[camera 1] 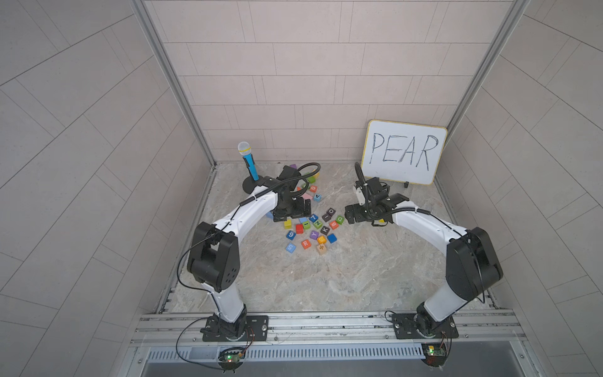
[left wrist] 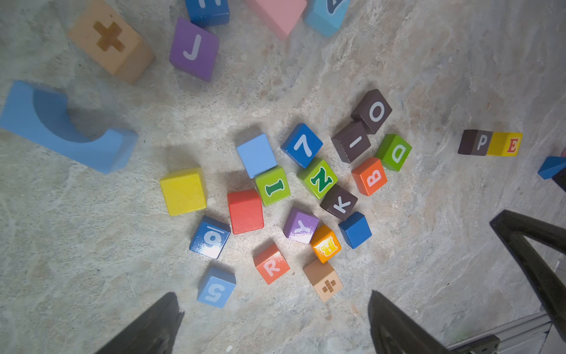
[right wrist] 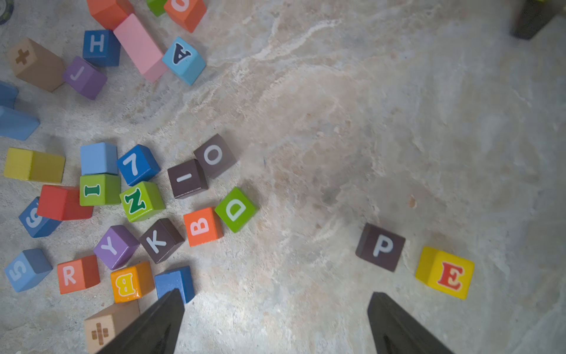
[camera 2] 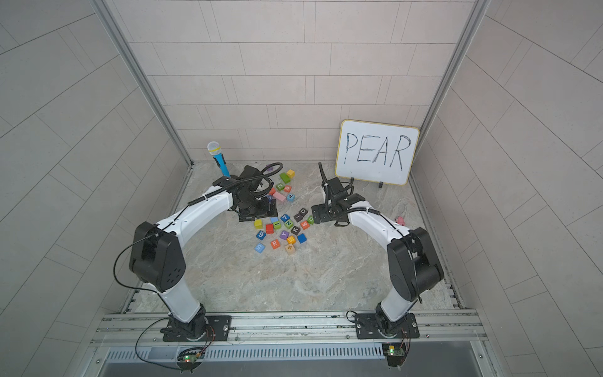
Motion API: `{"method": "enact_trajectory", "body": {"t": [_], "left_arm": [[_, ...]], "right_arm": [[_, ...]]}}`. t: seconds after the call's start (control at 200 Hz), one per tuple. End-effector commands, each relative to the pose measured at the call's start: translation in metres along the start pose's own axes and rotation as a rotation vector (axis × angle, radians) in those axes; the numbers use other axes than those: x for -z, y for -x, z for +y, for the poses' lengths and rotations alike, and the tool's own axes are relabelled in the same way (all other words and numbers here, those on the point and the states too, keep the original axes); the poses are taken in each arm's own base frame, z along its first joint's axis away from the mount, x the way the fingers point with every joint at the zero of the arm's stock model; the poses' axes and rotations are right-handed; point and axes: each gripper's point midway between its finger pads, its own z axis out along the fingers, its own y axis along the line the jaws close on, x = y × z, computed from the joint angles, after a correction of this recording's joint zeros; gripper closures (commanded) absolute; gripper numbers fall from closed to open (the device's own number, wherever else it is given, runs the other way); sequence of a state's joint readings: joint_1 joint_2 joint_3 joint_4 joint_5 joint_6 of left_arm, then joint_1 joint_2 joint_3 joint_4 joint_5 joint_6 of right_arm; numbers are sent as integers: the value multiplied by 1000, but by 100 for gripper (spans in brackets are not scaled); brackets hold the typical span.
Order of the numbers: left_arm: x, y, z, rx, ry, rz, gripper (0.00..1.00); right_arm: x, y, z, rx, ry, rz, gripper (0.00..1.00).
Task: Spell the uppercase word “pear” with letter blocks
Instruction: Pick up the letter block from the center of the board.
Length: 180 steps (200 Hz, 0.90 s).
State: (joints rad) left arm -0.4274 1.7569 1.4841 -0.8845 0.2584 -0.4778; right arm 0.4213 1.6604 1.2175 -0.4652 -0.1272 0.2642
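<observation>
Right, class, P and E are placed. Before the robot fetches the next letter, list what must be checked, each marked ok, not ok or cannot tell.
1. The P block and the E block side by side, in order, letters up: ok.
2. The right gripper open, nothing between its jaws: ok.
3. The left gripper open, nothing between its jaws: ok.
4. The A block letter up: ok.
5. Finger room around the A block: cannot tell; the pink block lies right beside it.
6. The R block letter up: ok.
</observation>
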Motion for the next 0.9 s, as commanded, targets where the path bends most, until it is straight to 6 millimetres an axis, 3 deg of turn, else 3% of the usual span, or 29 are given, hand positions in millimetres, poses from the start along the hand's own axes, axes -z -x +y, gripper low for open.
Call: {"method": "enact_trajectory", "body": {"t": [0.0, 0.265, 0.46, 0.896], "left_arm": [[-1, 4, 4, -12, 6, 22, 0], [-3, 11, 8, 35, -36, 27, 0], [-11, 2, 9, 60, -58, 44, 0], [-18, -4, 12, 74, -67, 58, 0]], "right_arm": [[-12, 30, 18, 148, 31, -58, 6], [-75, 83, 48, 433, 120, -97, 18], [-97, 114, 69, 483, 195, -168, 22], [-150, 117, 90, 538, 228, -102, 37]]}}
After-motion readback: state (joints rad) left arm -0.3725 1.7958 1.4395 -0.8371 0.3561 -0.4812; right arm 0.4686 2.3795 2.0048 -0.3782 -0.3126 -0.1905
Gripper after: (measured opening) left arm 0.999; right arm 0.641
